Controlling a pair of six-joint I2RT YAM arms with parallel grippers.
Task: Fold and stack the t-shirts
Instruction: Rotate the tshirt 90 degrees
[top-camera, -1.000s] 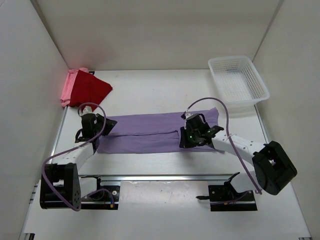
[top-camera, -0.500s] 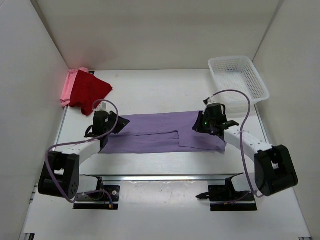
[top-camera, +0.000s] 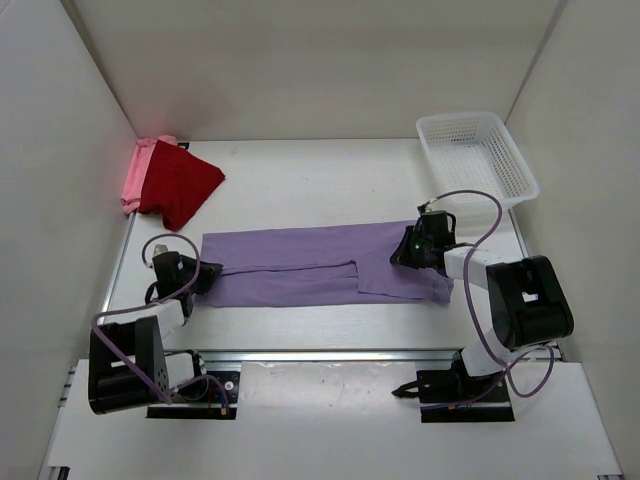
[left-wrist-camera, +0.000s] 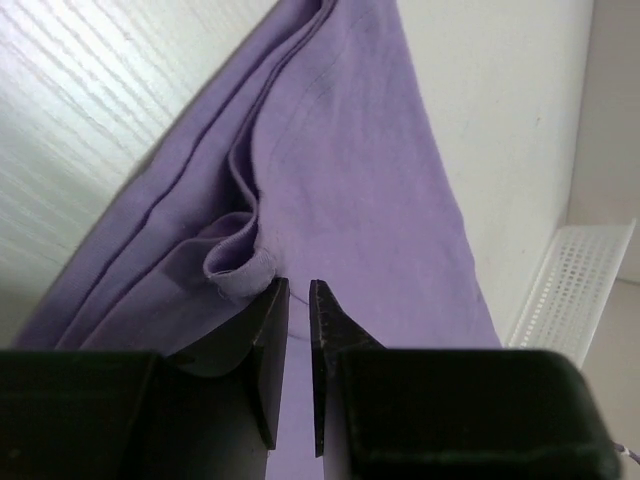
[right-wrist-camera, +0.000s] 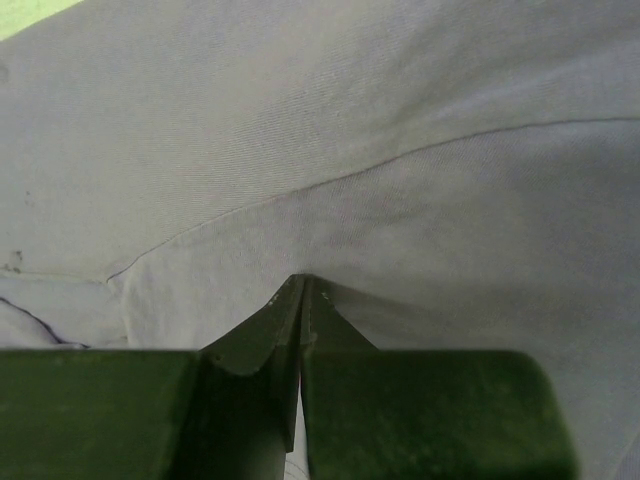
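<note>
**Lavender shirt spans both my grippers, long axis left to right**

Nearest item: my left gripper (left-wrist-camera: 297, 290), low over the near-left part of the white tabletop (top-camera: 300, 190). Its jaws stand narrow, with a slim gap between them. It sits at the left end of the lavender purple collared fabric t-shirt (top-camera: 300, 265), and a small curl of hem touches the tip of one finger. I cannot tell whether any cloth is pinched.

My right gripper (right-wrist-camera: 303, 280) is at the shirt's right end, toward the tabletop's right edge. Its jaws are fully together and the cloth puckers up to the tips. I judge that to be a pinch on a thin layer.

The shirt lies flat as a long narrow band across the middle of the tabletop, ends pointing to the left and right edges. It runs away from each gripper toward the other. Each arm is nearest its own end, and neither is near the middle.

My judgement is that the coming fold carries one end along this axis onto the other.

The surface is smooth and bare around the band, with room on the far side.

At the far-left corner, the dark red fabric t-shirt (top-camera: 180, 185) lies partly over the pink fabric t-shirt (top-camera: 131, 185). They are well apart from the band, on my left arm's side. A white mesh plastic basket (top-camera: 432, 160) sits at the far-right corner.
</note>
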